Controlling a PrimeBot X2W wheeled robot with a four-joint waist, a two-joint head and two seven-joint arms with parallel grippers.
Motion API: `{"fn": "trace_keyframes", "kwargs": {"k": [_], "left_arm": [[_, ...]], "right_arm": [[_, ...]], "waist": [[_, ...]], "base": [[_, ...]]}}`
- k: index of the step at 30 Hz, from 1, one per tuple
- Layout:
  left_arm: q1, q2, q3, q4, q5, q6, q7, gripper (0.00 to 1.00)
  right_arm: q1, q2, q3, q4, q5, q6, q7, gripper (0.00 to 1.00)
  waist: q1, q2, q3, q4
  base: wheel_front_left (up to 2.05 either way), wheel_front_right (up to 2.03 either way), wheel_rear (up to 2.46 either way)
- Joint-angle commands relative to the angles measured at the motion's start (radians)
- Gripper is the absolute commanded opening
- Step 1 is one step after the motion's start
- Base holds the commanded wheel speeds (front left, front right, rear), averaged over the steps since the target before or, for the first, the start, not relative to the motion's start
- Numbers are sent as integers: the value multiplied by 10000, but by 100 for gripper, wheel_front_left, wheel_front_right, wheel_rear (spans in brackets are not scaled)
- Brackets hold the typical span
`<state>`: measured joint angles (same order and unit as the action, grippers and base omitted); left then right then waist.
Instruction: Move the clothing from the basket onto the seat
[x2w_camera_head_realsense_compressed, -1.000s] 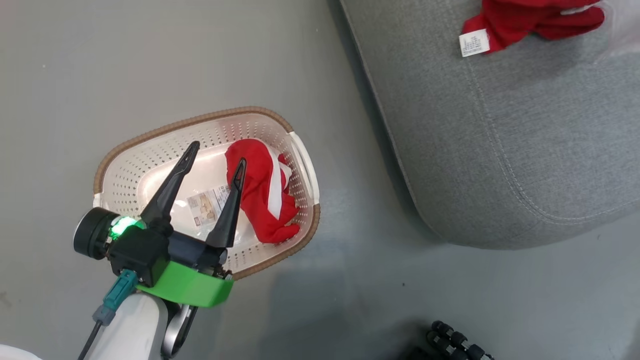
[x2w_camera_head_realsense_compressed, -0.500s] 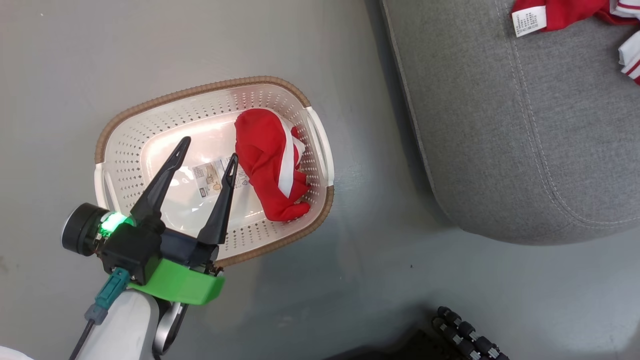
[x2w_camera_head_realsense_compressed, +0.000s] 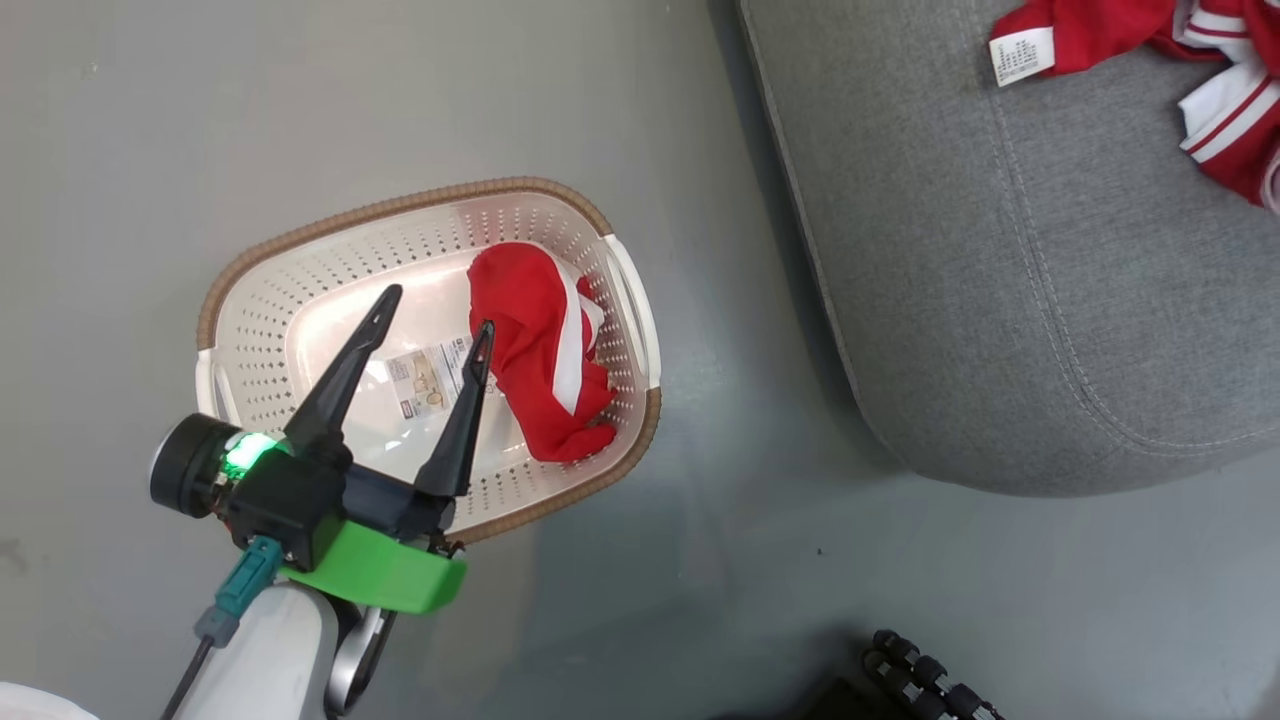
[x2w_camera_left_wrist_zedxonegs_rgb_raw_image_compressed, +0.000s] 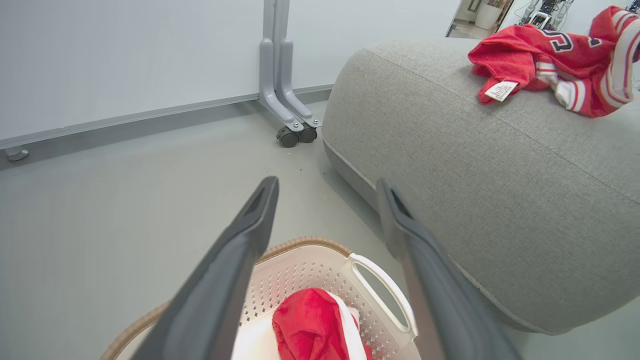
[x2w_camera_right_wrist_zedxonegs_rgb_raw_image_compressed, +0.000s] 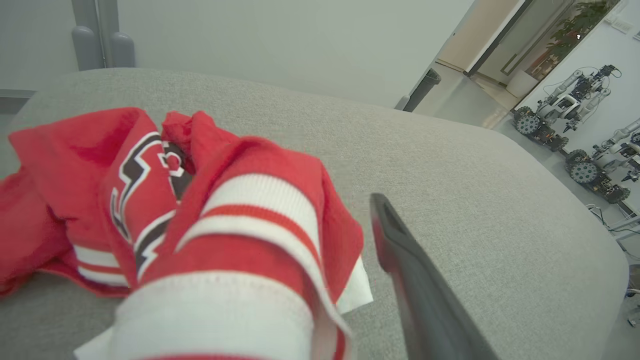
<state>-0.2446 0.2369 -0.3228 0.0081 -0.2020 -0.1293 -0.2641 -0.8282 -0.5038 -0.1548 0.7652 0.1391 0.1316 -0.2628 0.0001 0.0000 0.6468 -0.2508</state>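
The left gripper (x2w_camera_head_realsense_compressed: 438, 308) hovers over the basket (x2w_camera_head_realsense_compressed: 400, 207), fingers spread wide, likely lined up to pinch the red garment (x2w_camera_head_realsense_compressed: 520, 310) inside.

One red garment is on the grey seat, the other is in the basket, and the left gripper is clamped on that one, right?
Not clamped. The head view shows the left gripper open above the basket, holding nothing, beside the red garment. The rest is right.

- left gripper (x2w_camera_head_realsense_compressed: 437, 312): two dark fingers (x2w_camera_head_realsense_compressed: 345, 375) spread wide apart, pointing up and right; pale forearm (x2w_camera_head_realsense_compressed: 262, 650) below.
- right gripper (x2w_camera_right_wrist_zedxonegs_rgb_raw_image_compressed: 325, 200): one dark finger (x2w_camera_right_wrist_zedxonegs_rgb_raw_image_compressed: 415, 290) visible; grip unclear.
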Motion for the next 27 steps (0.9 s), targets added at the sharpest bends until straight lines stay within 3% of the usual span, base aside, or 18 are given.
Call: {"fn": "trace_keyframes", "kwargs": {"k": [1, 12, 22, 27], "left_arm": [[70, -29, -1, 42, -131, -22, -3, 100], [513, -597, 85, 293, -211, -21, -3, 100], [1002, -1174, 205, 203, -279, -21, -3, 100], [1239, -1374, 374, 216, -294, -23, -3, 100]], "right_arm": [[113, -107, 112, 78, 57, -18, -30, 100], [956, -459, 1916, -453, 640, -18, -30, 100], [1419, -1283, 4474, 400, 2016, -18, -30, 100], [1439, -1622, 4610, -373, 2629, -18, -30, 100]], "waist": [[-1, 0, -258, -13], [-1, 0, -1989, -380], [-1, 0, -3428, -698], [-1, 0, -4005, -742]], "base": [[0, 0, 0], [0, 0, 0], [0, 0, 0], [0, 0, 0]]}}
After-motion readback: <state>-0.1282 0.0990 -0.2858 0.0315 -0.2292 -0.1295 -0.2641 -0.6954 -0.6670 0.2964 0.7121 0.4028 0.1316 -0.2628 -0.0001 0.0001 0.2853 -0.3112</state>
